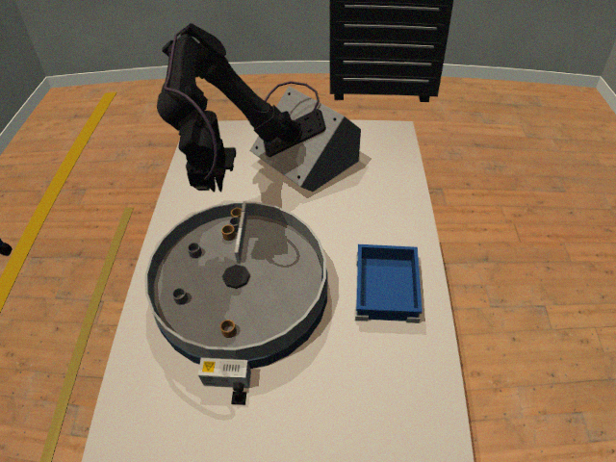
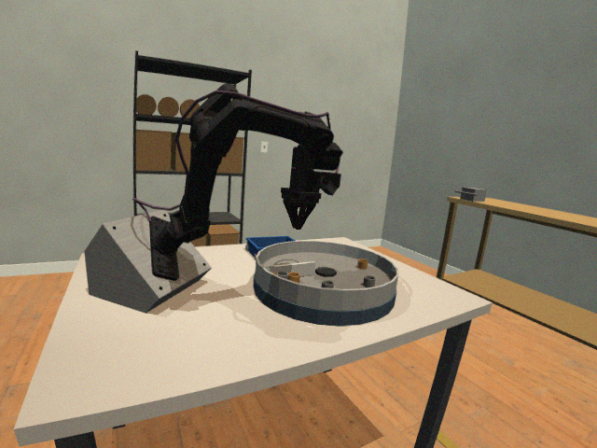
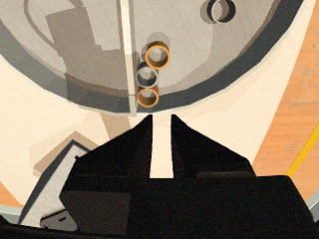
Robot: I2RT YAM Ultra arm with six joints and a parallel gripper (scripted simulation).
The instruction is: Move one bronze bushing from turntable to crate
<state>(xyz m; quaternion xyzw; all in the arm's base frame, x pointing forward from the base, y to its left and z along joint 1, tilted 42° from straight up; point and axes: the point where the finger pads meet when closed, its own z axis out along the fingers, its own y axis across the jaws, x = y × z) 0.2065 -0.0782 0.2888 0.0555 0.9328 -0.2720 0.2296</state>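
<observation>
Fingers of the gripper (image 1: 217, 190) (image 2: 298, 227) (image 3: 161, 118) stand slightly apart, holding nothing. Bronze bushings lie on the turntable (image 1: 278, 298) (image 2: 327, 301) (image 3: 100, 30); best open wider, then descend squarely over the innermost clustered bronze one (image 1: 227, 232) (image 2: 293, 277) (image 3: 158, 57).

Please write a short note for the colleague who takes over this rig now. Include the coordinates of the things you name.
Claw (image 1: 217, 189) (image 2: 298, 227) (image 3: 161, 121): nothing held, tips nearly together, raised beside the turntable rim.
Turntable (image 1: 278, 308) (image 2: 327, 301) (image 3: 199, 95): three bronze bushings and three grey ones. Two of the bronze ones sit in a row by the divider (image 1: 240, 231) (image 2: 301, 268) (image 3: 128, 60) with a grey one between them; the third is across, on the side of the white box (image 1: 223, 369).
Done: no bushing is in the blue crate (image 1: 389, 280) (image 2: 270, 241).
Left: move one bronze bushing there; leave the others.
</observation>
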